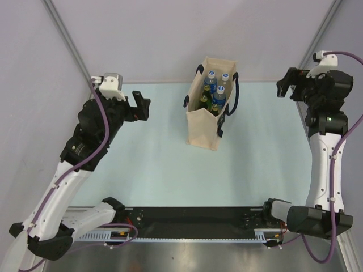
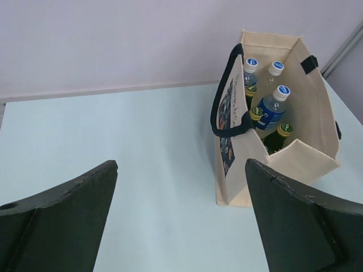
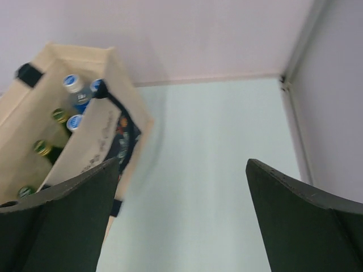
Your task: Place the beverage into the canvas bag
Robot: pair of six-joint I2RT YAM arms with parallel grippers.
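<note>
**A:** Where's the drink at right now?

**B:** Looks like it's already in. The upright beige canvas bag with navy strap handles stands mid-way across the pale blue table, with blue-capped clear bottles and gold-capped green bottles inside. The left arm's fingers and right arm's fingers are spread wide, holding nothing, well apart from the bag.

**A:** So what's left?

**B:** I'd just park the arms. Move them outward, not across the bag. The handle loops could snag and tip it.
</note>
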